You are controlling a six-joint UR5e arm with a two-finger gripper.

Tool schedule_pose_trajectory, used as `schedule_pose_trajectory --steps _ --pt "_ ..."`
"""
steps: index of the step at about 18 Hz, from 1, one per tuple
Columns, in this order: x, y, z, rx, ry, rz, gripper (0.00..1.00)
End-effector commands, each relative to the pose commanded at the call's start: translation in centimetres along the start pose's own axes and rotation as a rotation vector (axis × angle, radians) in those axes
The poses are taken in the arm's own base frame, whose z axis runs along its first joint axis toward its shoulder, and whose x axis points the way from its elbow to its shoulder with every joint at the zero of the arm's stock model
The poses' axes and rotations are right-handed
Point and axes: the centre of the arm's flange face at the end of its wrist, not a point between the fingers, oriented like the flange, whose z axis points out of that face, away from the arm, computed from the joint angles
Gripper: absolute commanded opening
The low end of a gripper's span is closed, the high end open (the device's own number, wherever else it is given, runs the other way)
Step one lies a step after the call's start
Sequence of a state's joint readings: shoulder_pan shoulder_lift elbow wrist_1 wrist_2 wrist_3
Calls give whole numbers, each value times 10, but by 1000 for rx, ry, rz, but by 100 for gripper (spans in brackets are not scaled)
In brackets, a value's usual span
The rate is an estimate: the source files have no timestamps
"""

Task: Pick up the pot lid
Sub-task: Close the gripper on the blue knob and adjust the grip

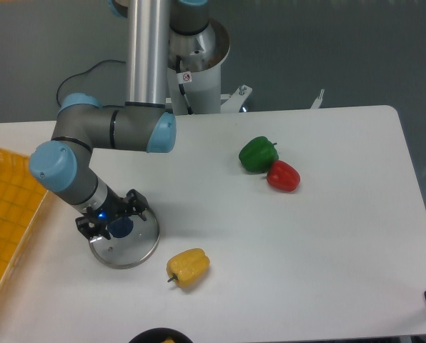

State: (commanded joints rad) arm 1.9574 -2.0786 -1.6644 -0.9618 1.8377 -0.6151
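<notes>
From where I stand, the pot lid (136,246) lies flat on the white table (327,243), towards its front left part. It is a round silver disc with a blue knob (121,229) at its middle. The gripper (115,222) is down right over the lid, with the wrist slanting in from the upper left. Its black fingers (136,205) seem to stand on either side of the knob. They are too dark, and the wrist crowds them too much, for me to tell whether they press on the knob or stand clear of it. The lid's near rim looks level with the tabletop, though I cannot tell for certain that it rests there.

Just beside the lid, to its front right and apart from it, lies a yellow bell pepper (189,266). Well apart, near the middle of the table's far half, a green bell pepper (258,153) and a red bell pepper (283,176) sit together, touching or very nearly so. The red one is on the nearer right side. A yellow gridded tray (9,207) runs along the table's left edge, close to the arm's elbow. A dark rounded object (160,336) pokes up at the bottom edge, cut off and too little of it in sight to name.
</notes>
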Motion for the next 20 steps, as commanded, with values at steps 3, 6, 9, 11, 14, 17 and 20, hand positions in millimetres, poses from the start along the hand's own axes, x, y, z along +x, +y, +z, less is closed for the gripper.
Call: schedule_pose_trajectory --steps 3,6,9,11,14,17,20 --pt "3 -1 -2 0 11 -2 100" --pt "7 -2 0 1 21 -25 100" --pt "11 -2 7 -2 23 -23 100" --pt "14 0 11 -10 23 -18 100" --pt "18 3 18 -19 15 -10 100" --pt "22 10 18 -20 14 2 100" --pt "21 12 16 -20 16 3 100"
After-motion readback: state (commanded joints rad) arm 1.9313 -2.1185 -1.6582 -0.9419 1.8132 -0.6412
